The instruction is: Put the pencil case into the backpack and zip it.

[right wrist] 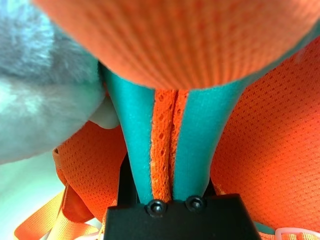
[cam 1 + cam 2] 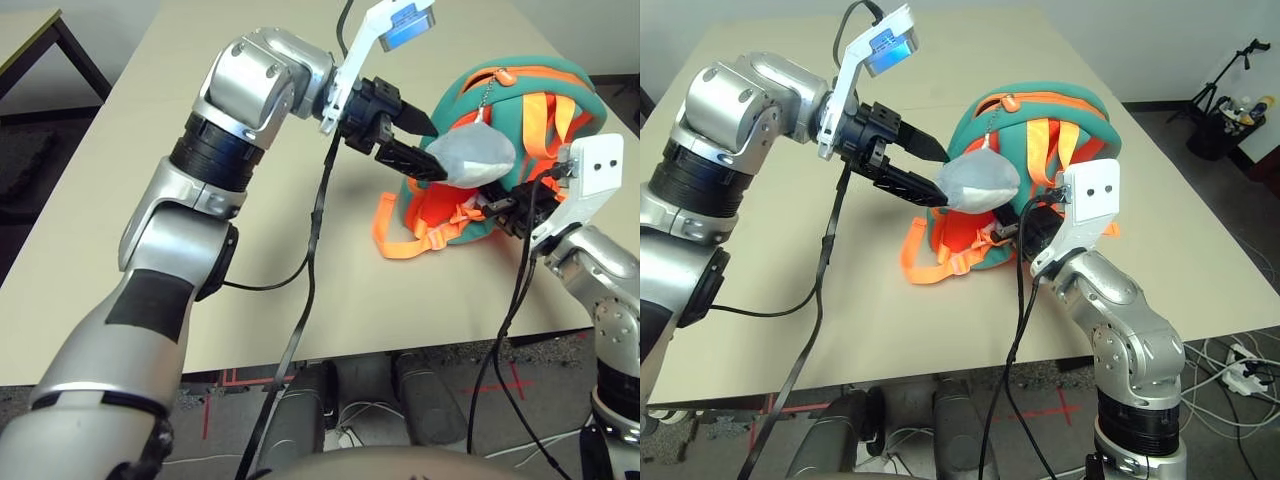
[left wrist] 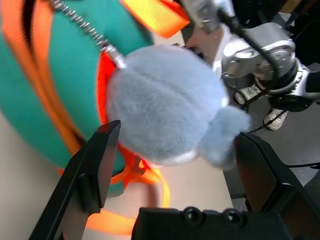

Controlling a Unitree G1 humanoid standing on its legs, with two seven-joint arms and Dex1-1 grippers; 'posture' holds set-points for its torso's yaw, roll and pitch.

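The teal and orange backpack (image 2: 520, 110) lies on the beige table (image 2: 120, 180), its orange straps (image 2: 410, 235) spilling toward me. Its grey plush charm (image 2: 470, 155) hangs on a small chain in front of it. My left gripper (image 2: 432, 150) is open, one black finger on each side of the charm (image 3: 165, 115), its fingers (image 3: 97, 165) apart. My right gripper (image 2: 1012, 225) is pressed against the backpack's lower side and is shut on a teal strip with orange mesh (image 1: 167, 145) of the backpack. The pencil case is out of view.
A black cable (image 2: 315, 250) hangs from my left wrist down across the table's front edge; another (image 2: 515, 300) runs along my right arm. A dark side table (image 2: 40, 40) stands at the far left. A tripod and clutter (image 2: 1230, 90) sit on the floor to the right.
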